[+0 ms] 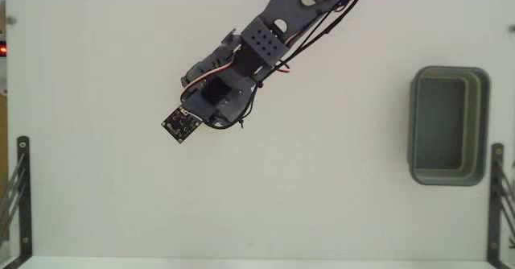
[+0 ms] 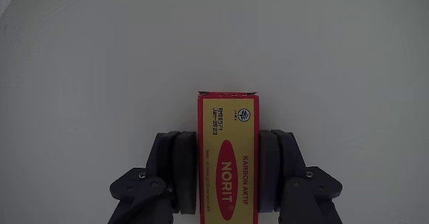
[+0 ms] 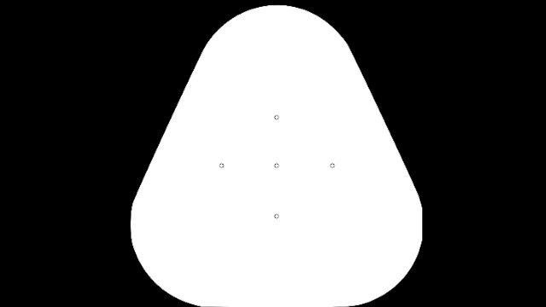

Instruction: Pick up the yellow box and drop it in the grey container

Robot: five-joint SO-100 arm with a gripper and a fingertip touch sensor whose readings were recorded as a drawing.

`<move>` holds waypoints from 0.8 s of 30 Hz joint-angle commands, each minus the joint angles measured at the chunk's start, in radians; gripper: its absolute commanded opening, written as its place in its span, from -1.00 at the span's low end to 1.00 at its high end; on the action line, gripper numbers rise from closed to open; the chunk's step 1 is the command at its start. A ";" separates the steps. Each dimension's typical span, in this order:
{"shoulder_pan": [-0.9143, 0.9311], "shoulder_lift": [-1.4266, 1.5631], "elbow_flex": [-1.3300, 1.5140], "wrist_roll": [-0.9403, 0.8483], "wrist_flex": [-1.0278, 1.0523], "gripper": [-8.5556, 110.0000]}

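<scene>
White table under the hand clamped on the yellow box reading "NORIT KARBON AKTIF".

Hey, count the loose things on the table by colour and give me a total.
Yellow: 1, the yellow box, between the pincer pads.
Grey: 1, the grey container.
Total: 2.

In the wrist view the box sits between the fingers; in the fixed view the container lies at three o'clock from the arm, well apart.
</scene>
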 commanded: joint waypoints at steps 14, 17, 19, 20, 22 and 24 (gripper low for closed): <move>0.008 0.040 -0.014 0.000 0.018 -0.06; 0.008 0.040 -0.014 0.000 0.018 -0.07; 0.008 0.040 -0.014 0.000 0.018 -0.09; 0.008 0.040 -0.014 0.000 0.018 -0.09; 0.008 0.040 -0.014 0.000 0.018 -0.10; 0.008 0.040 -0.014 0.000 0.018 -0.11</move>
